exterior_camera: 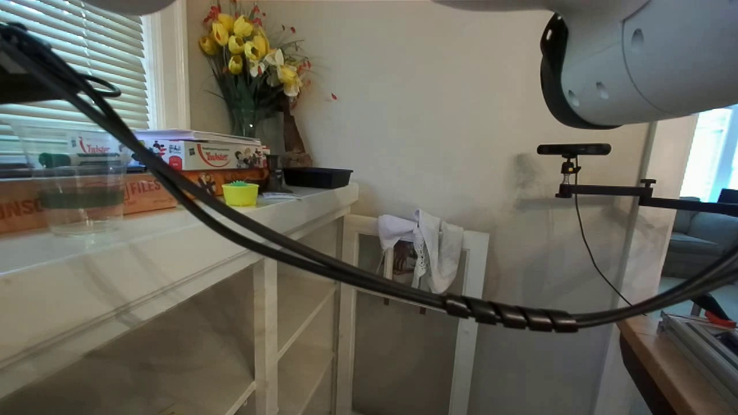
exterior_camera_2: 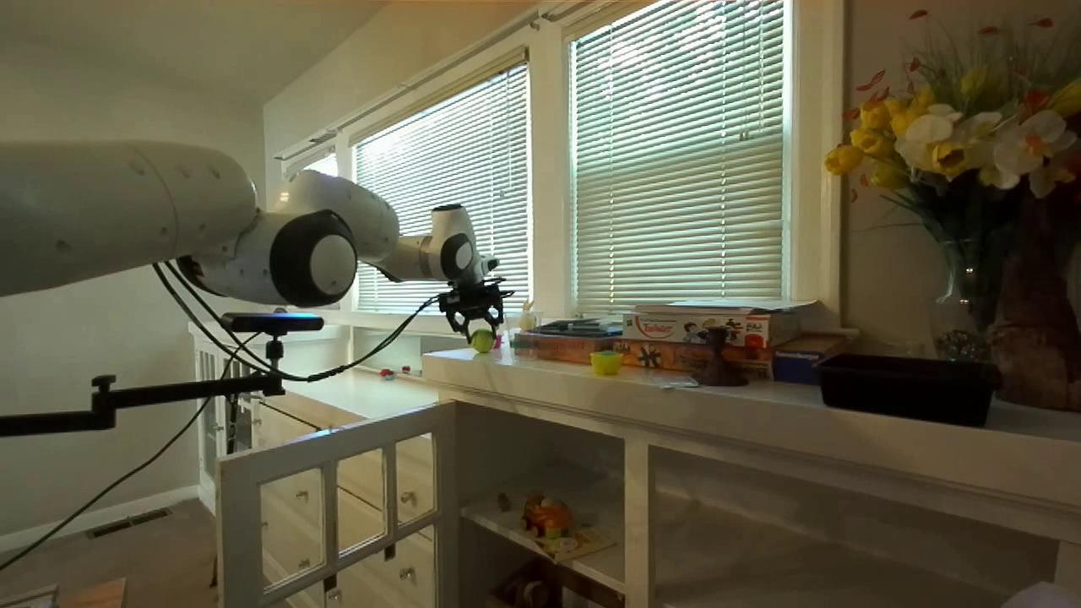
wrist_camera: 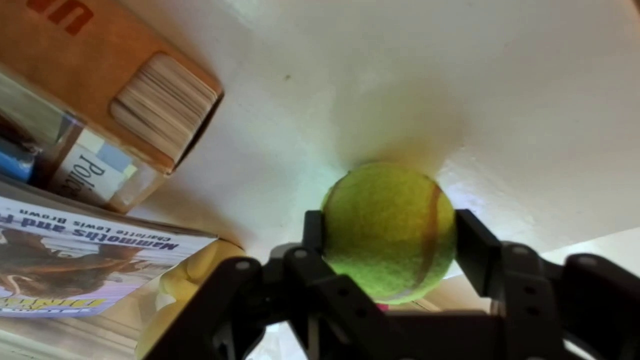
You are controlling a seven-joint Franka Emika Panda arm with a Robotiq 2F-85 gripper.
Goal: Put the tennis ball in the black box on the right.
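The yellow-green tennis ball [wrist_camera: 385, 230] sits between the fingertips of my gripper [wrist_camera: 389, 234] in the wrist view, with both pads against its sides. In an exterior view the ball [exterior_camera_2: 482, 341] is at the far left end of the white counter, under my gripper [exterior_camera_2: 483, 331]. It is at or just above the counter surface; I cannot tell if it touches. The low black box [exterior_camera_2: 908, 390] stands on the counter at the right end, far from the gripper. It also shows in an exterior view [exterior_camera: 317, 178]. Its inside is hidden.
Between ball and box stand an orange cardboard box [exterior_camera_2: 566, 346], a Twister box [exterior_camera_2: 701, 328], a yellow bowl-like item [exterior_camera_2: 605, 363] and a dark candlestick [exterior_camera_2: 719, 363]. A flower vase [exterior_camera_2: 963, 295] stands behind the black box. A clear cup [exterior_camera: 83, 199] shows too.
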